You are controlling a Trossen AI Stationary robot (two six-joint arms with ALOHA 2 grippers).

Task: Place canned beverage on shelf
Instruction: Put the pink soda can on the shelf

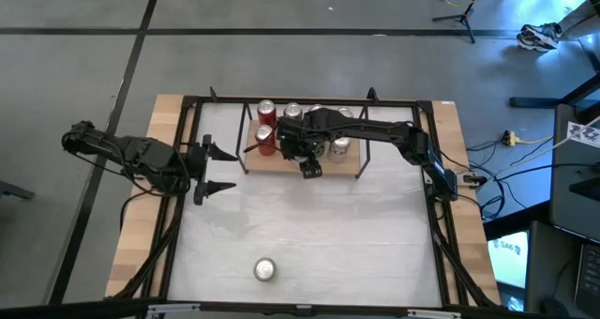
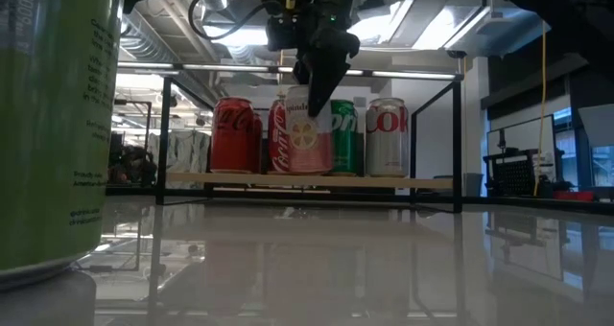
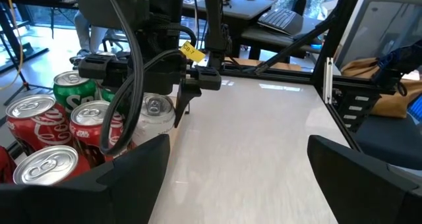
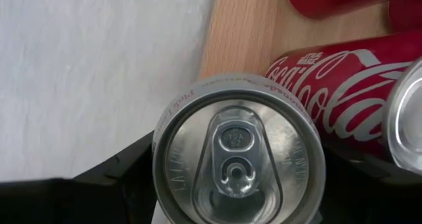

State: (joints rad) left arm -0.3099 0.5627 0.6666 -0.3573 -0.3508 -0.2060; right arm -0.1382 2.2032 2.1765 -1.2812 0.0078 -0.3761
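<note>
The shelf [image 1: 265, 163] is a light-wood board in a black wire frame at the table's far middle. On it stand red cola cans [image 2: 235, 134], a green can [image 2: 345, 134] and a silver can [image 2: 387, 134]. My right gripper [image 1: 310, 165] reaches down at the board's near edge and is shut on a pink canned beverage [image 2: 309, 134], whose silver top [image 4: 237, 158] fills the right wrist view. My left gripper [image 1: 223, 169] hangs open over the table's left part, touching nothing. Another can [image 1: 265, 269] with a silver top stands near the table's front edge. My right gripper pinches the pink can's upper wall just below its rim [image 4: 160, 159] between its two fingers [image 2: 322, 72], one on each side. The fingers come from above, pointing down. The can is upright, its base level with the shelf board [image 2: 288, 179]; whether it rests there I cannot tell.
The near can shows green [image 2: 58, 125] and large at the low view's left. The shelf's black frame posts [image 2: 459, 144] stand at its corners. The table's black rails [image 1: 439, 216] run along both sides. White tabletop [image 1: 328, 235] lies between the shelf and the near can.
</note>
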